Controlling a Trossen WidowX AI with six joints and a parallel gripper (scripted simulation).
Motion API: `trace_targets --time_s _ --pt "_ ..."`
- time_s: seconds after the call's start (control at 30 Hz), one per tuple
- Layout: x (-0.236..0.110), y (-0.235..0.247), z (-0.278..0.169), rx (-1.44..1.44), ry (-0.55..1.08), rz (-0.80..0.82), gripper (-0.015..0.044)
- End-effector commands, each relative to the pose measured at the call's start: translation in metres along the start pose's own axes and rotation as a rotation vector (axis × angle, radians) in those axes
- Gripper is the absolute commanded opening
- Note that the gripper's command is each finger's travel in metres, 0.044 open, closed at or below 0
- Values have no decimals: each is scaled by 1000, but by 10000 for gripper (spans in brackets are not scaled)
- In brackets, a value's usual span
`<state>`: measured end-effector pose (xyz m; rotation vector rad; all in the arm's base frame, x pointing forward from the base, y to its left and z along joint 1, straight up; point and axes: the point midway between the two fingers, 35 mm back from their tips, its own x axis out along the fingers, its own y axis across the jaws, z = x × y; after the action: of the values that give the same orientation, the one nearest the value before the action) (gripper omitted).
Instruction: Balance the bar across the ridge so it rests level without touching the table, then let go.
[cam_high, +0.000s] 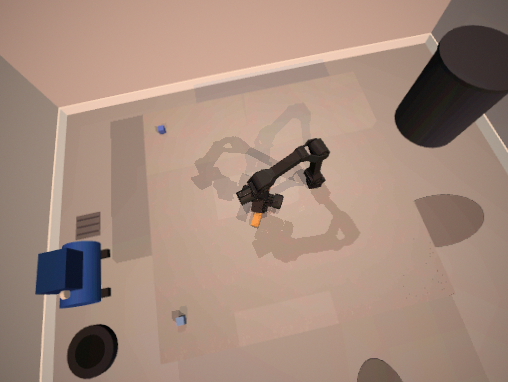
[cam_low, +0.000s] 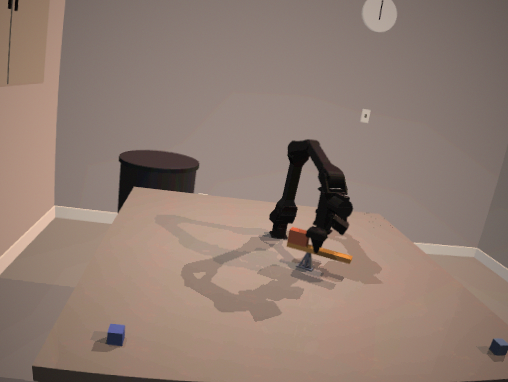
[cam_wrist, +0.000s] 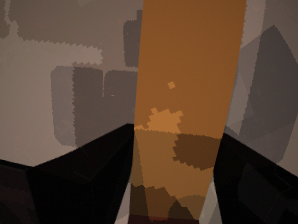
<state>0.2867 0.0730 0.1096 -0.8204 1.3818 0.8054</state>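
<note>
An orange bar (cam_low: 330, 254) (cam_high: 256, 220) (cam_wrist: 189, 63) with a thicker reddish end (cam_low: 298, 237) is held in my gripper (cam_low: 316, 248) (cam_wrist: 174, 183), which is shut on it. In the exterior view the bar lies across the top of a small grey wedge-shaped ridge (cam_low: 305, 262) on the table (cam_low: 150, 310), and slopes slightly down to the right. Its ends look clear of the table. In the wrist view the bar runs straight away between my two black fingers. The ridge is hidden in the wrist view and in the overhead view.
Two small blue cubes (cam_low: 115, 334) (cam_low: 498, 346) lie near the table's front corners; they also show in the overhead view (cam_high: 161, 129) (cam_high: 180, 320). A dark round bin (cam_low: 157, 175) (cam_high: 455, 87) stands behind the table. A blue cart (cam_high: 70, 274) stands on the floor.
</note>
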Motion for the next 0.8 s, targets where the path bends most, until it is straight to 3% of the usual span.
trace_targets --time_s 0.0,0.77 --pt "3 0 0 -1 1 2 0" --pt "0 0 0 -1 0 -1 0"
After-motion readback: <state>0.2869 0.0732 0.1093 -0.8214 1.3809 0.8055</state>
